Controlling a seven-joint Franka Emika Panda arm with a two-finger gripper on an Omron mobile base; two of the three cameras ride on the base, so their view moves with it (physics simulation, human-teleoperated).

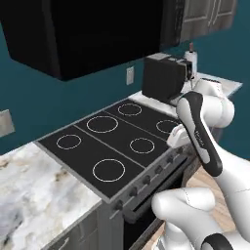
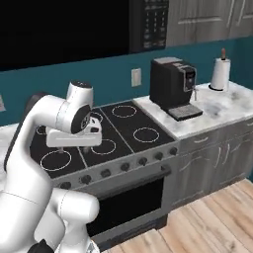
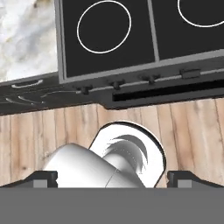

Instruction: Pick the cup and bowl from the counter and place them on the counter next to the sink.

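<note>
The robot's white arm (image 2: pixel 29 148) is hanging its empty, wide-spread gripper (image 3: pixel 112 177) over the stove (image 1: pixel 117 141), the visible counter (image 1: pixel 34 185) beside it holding no cup or bowl, so the search likely comes next.

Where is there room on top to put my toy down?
The visible marble counter left of the stovetop looks bare. Right of the stovetop it's crowded: the coffee machine and paper towel roll stand there, with a bare strip of counter between and in front of them.
</note>
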